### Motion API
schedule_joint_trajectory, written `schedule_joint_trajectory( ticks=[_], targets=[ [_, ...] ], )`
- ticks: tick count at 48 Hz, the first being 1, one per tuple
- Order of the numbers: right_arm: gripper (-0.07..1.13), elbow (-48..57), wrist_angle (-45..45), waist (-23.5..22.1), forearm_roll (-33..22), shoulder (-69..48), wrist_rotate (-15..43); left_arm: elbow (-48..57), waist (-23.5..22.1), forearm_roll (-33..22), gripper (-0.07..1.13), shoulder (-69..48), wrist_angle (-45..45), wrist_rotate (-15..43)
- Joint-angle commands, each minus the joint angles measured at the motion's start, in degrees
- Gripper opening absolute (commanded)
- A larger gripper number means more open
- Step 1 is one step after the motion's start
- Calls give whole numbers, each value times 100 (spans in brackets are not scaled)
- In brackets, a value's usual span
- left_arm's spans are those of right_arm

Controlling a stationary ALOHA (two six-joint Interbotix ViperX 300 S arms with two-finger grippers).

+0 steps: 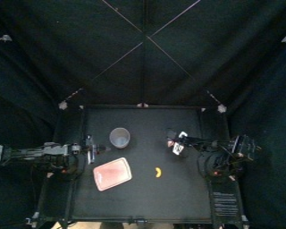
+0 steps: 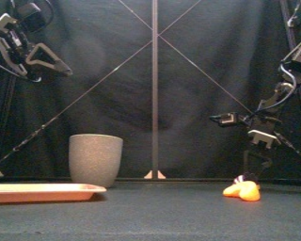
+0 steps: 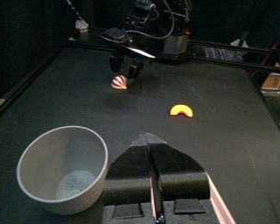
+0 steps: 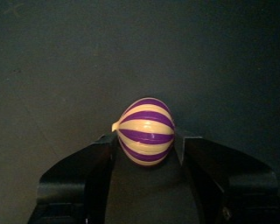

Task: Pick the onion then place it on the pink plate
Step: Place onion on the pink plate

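Observation:
The onion (image 4: 147, 131), cream with purple stripes, sits between the jaws of my right gripper (image 4: 149, 150), which is shut on it. The left wrist view shows the onion (image 3: 119, 83) resting on the table under the right gripper (image 3: 129, 63). From above, the right gripper (image 1: 178, 141) is at the table's middle right, up and to the right of the pink plate (image 1: 113, 174). The pink plate (image 2: 40, 192) lies flat at the front left. My left gripper (image 3: 154, 166) is shut and holds nothing, resting at the left side (image 1: 69, 161).
A tall grey speckled cup (image 1: 119, 137) stands behind the plate, left of the right gripper; it is also near the left jaws (image 3: 63, 166). A small orange-yellow toy (image 1: 160, 170) lies on the table right of the plate (image 2: 245, 189).

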Motion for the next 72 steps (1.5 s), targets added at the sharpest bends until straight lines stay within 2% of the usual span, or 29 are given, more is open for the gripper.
schedule_joint_trajectory(
  ticks=[1,8,18,28,46,60,72],
  targets=[
    [83,-132,-18,9,9,-70,18,-62,9,0,8,9,-18,-9],
    [83,-334,35,237,176,-316,18,-62,9,-9,8,9,-18,-9],
    [83,-853,18,1037,404,-800,18,-70,9,0,8,9,-26,9],
    [83,-1468,-132,1784,545,-659,9,-70,9,9,8,9,-114,9],
    [83,-3085,-404,2689,615,1151,9,-88,44,9,8,9,-237,18],
    [83,-4834,-237,3146,554,2663,-26,-9,62,18,8,9,-281,9],
    [84,-5730,0,3349,563,3226,0,70,70,18,8,9,-281,0]
  ],
)
